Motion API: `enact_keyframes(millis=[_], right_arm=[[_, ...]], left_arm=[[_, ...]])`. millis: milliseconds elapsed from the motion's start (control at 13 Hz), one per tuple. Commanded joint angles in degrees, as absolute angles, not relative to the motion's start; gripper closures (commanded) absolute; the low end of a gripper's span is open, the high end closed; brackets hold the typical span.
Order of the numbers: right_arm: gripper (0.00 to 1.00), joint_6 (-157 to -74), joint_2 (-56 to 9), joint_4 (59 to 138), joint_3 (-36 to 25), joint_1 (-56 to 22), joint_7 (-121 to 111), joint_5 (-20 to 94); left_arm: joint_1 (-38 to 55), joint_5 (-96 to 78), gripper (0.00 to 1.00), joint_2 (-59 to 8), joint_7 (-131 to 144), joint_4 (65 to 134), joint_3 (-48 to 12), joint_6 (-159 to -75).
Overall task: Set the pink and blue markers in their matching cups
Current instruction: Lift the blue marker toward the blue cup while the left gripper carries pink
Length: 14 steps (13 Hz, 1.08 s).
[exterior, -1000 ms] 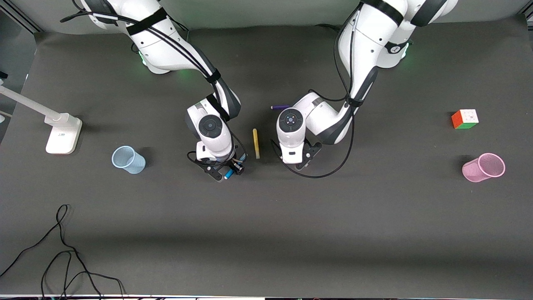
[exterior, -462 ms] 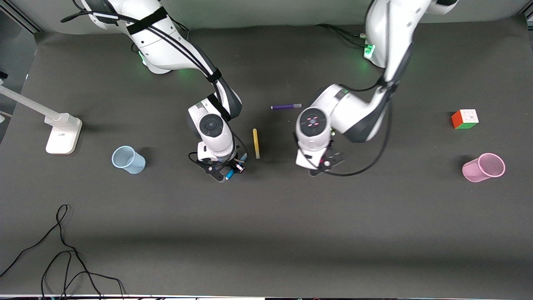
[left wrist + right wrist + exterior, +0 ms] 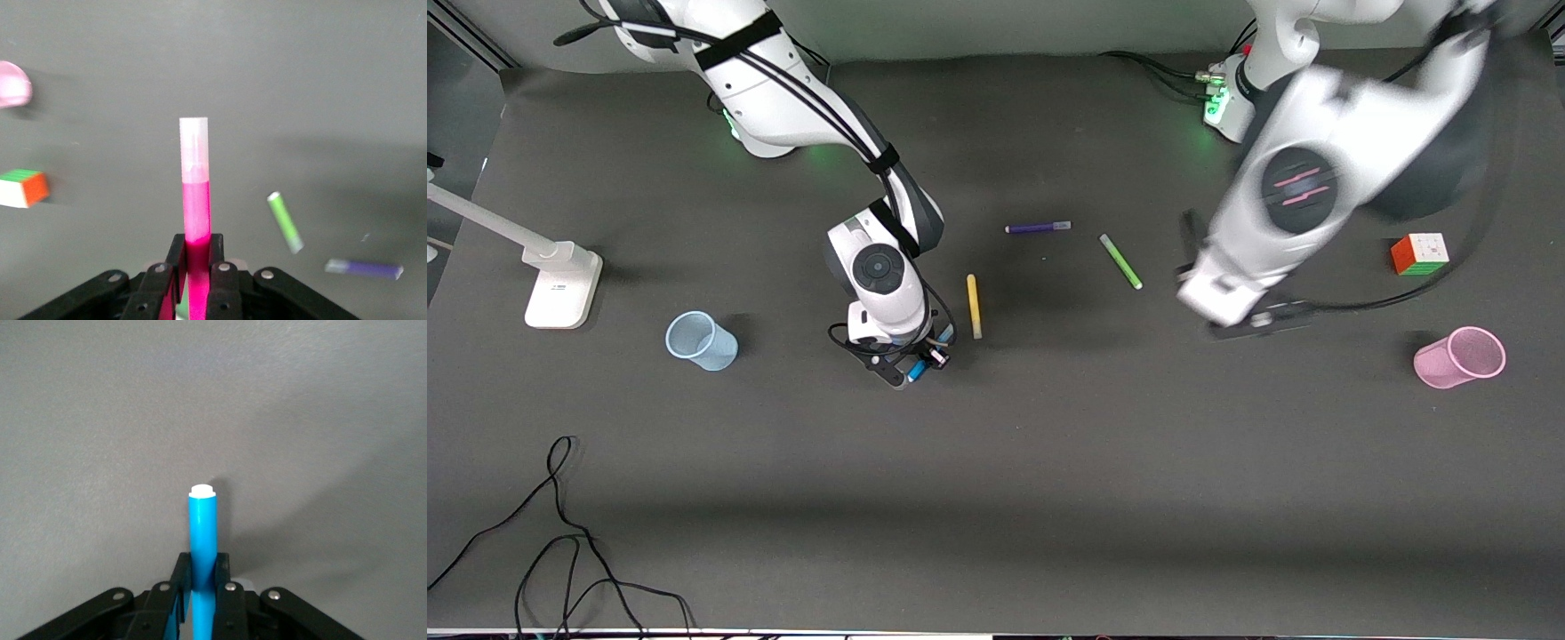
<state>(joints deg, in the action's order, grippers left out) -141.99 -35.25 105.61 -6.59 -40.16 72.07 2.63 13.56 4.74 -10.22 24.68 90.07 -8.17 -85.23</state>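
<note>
My left gripper (image 3: 195, 243) is shut on the pink marker (image 3: 195, 200), which sticks straight out between the jaws. In the front view this gripper (image 3: 1249, 322) is up in the air over the table between the green marker and the pink cup (image 3: 1460, 357), and the pink marker is hidden under the hand. The pink cup (image 3: 12, 83) shows at the edge of the left wrist view. My right gripper (image 3: 911, 360) is shut on the blue marker (image 3: 202, 533), low over the mat at mid-table. The pale blue cup (image 3: 700, 340) lies tilted toward the right arm's end.
A yellow marker (image 3: 974, 306) lies beside the right gripper. A purple marker (image 3: 1038, 228) and a green marker (image 3: 1120, 261) lie at mid-table. A colour cube (image 3: 1420, 254) sits near the pink cup. A white stand (image 3: 560, 284) and loose black cables (image 3: 560, 533) are at the right arm's end.
The left arm has risen and swung toward the pink cup with the pink marker, uncovering the green marker. The right gripper has stayed in place with the blue marker.
</note>
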Motion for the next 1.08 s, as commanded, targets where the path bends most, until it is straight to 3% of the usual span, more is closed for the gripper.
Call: enact_keyframes(millis=[0, 538, 1000], right_arm=[[0.97, -132.1, -27.1, 106.2, -7.0, -40.7, 72.0, 2.3], [0.97, -104.9, -15.5, 98.1, -9.2, -37.2, 58.8, 4.2], [0.97, -97.4, -10.3, 98.9, -25.7, -35.5, 26.8, 4.4]], left_arm=[[8.2, 4.0, 1.00, -6.9, 10.8, 89.6, -8.5, -80.2], [-3.2, 4.7, 1.00, -4.2, -23.4, 90.9, -8.4, -83.8], [-15.5, 3.0, 1.00, -3.6, -58.7, 98.9, -8.5, -100.1]])
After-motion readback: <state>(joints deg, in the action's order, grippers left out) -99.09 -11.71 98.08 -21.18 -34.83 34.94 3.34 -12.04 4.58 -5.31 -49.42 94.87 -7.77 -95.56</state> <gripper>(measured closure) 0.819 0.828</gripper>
